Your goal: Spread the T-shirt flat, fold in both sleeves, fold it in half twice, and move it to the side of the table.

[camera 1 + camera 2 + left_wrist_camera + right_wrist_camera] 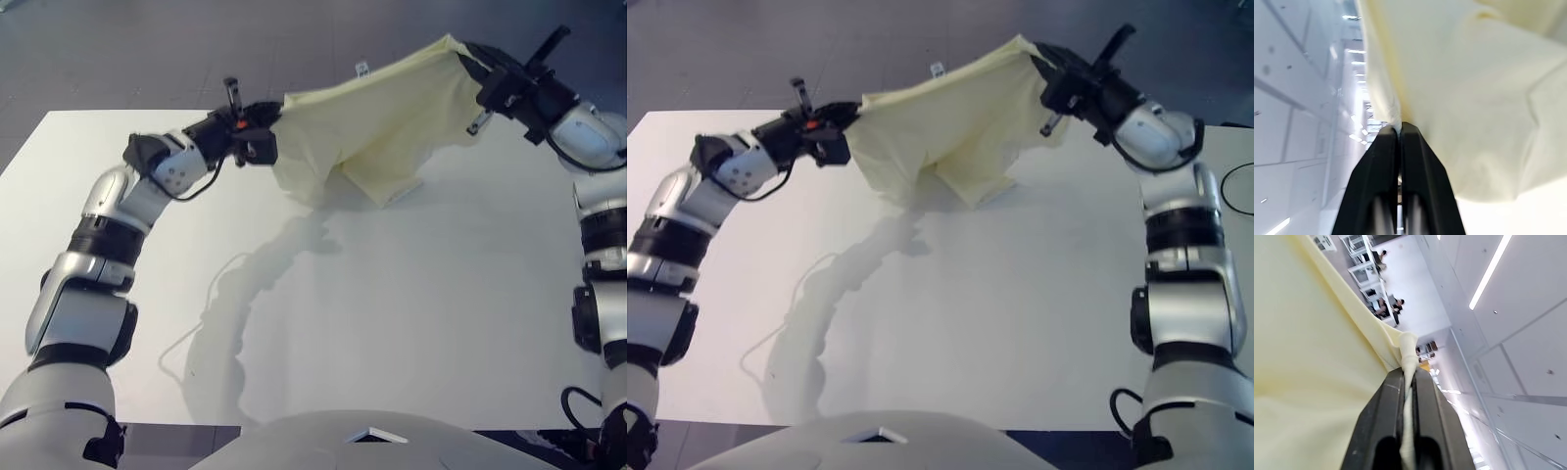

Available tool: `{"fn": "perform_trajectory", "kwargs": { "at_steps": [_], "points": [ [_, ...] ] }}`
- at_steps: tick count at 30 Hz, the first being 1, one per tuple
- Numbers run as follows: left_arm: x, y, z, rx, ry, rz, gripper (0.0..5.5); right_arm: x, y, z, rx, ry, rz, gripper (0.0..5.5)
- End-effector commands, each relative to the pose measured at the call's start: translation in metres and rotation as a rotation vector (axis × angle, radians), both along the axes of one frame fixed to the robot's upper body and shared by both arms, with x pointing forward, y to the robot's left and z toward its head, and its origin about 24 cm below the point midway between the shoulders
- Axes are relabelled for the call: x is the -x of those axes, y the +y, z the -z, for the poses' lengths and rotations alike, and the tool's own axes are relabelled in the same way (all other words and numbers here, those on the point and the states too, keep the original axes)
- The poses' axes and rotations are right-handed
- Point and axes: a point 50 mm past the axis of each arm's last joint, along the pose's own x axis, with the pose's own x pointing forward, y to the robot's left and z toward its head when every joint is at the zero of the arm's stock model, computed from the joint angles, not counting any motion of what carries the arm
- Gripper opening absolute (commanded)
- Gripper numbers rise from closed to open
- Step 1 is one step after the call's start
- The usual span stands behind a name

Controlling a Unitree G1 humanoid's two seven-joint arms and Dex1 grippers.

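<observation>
A pale yellow T-shirt [377, 113] hangs stretched between my two grippers above the far part of the white table [392, 323]. Its lower folds [387, 186] droop down and touch the tabletop. My left gripper [277, 110] is shut on the shirt's left edge [1388, 105], the black fingers [1413, 161] pressed together on the hem. My right gripper [468, 54] is held higher at the far right, shut on a bunched corner of the cloth [1408, 357] between its fingers [1432, 416].
The white table reaches from the far edge [118, 113] to the near edge [470, 426]. A small white tag [361, 68] shows just behind the shirt's top edge. Dark floor lies beyond the table.
</observation>
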Motion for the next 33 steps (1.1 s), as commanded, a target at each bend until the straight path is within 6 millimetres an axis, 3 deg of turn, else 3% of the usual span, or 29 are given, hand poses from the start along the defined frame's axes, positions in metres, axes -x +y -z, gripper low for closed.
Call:
{"fn": "perform_trajectory", "kwargs": {
  "at_steps": [1, 8, 14, 21, 30, 33],
  "points": [
    [0.029, 0.008, 0.009, -0.08, 0.099, 0.034, 0.01, 0.042, -0.001, 0.016, 0.029, 0.106, -0.046, 0.0],
    [0.072, -0.004, 0.016, -0.118, 0.227, 0.164, 0.01, 0.095, 0.013, 0.047, 0.042, 0.34, -0.149, 0.0],
    [0.118, -0.014, 0.056, -0.202, 0.527, 0.296, 0.01, 0.139, 0.023, 0.09, 0.185, 0.611, -0.257, 0.0],
    [0.154, -0.02, 0.086, -0.324, 0.76, 0.397, 0.01, 0.165, 0.024, 0.118, 0.317, 0.81, -0.32, 0.0],
    [0.18, -0.024, 0.09, -0.348, 0.885, 0.48, 0.01, 0.193, 0.016, 0.135, 0.418, 1.015, -0.351, 0.0],
    [0.187, -0.024, 0.088, -0.336, 0.917, 0.493, 0.0, 0.201, 0.016, 0.134, 0.414, 1.049, -0.364, 0.63]
  ]
}}
